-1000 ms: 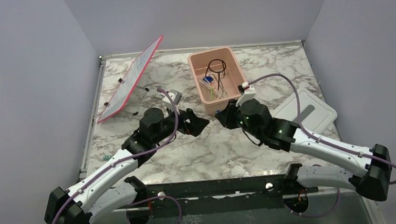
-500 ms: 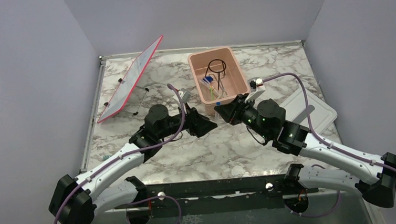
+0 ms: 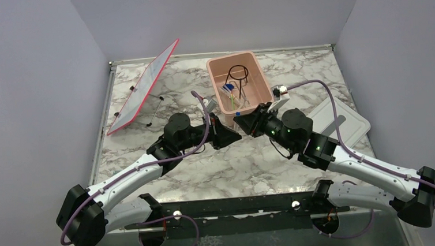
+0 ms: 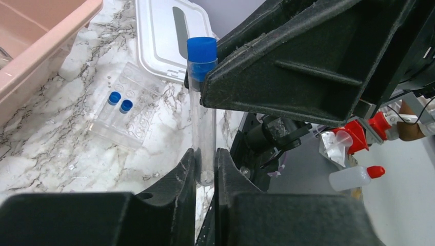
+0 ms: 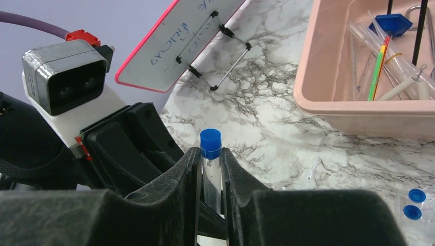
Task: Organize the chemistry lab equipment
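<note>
Currently: clear tube with blue cap (image 4: 202, 102), cap uppermost, held off the table (image 3: 235, 162) just beside near corner of pink tub (image 3: 231, 55). Left hand (image 4: 205, 154) pinched narrow on lower end; right hand (image 5: 211, 154) loosening its grip just under the cap.

Unreadable blue handwriting on whiteboard (image 5: 184, 41)
</note>
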`<state>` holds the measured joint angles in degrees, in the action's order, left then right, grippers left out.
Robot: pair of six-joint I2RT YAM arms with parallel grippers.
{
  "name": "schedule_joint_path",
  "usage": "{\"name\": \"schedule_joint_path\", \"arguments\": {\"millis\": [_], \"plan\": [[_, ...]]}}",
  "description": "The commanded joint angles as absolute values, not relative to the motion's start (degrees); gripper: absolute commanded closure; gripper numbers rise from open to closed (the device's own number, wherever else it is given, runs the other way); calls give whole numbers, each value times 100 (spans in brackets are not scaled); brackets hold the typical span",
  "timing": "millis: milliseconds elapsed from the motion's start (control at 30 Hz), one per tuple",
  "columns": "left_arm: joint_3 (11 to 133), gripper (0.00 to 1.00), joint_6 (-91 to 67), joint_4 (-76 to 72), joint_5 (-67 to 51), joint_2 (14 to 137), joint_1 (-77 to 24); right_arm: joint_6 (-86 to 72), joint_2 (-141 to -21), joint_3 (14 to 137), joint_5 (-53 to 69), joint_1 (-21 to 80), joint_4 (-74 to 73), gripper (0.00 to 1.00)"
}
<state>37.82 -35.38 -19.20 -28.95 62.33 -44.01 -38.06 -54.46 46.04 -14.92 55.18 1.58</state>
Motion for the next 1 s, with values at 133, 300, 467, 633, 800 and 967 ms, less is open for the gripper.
{"name": "schedule_joint_path", "arguments": {"millis": [133, 300, 467, 633, 800, 967], "plan": [[3837, 100, -2947, -1913, -2719, 6231, -4412, -3552, -5490, 5066, -1856, 5541, -734, 51], [3977, 100, -2256, -1317, -2376, 6193, -4412, -3744, -6199, 6045, -1377, 5337, -2072, 45], [3968, 100, -1799, -1137, -1949, 6048, -4412, -3984, -6758, 6529, -500, 4895, -2706, 45], [3874, 100, -1678, -1194, -1916, 5877, -4413, -3991, -6782, 6518, 508, 4366, -2664, 51], [3940, 100, -1610, -1173, -2236, 5846, -4412, -3863, -6877, 6640, 1103, 4161, -2554, 63], [4071, 100, -1483, -971, -2136, 5838, -4417, -3798, -7035, 6894, 1392, 4040, -2633, 63]]}}
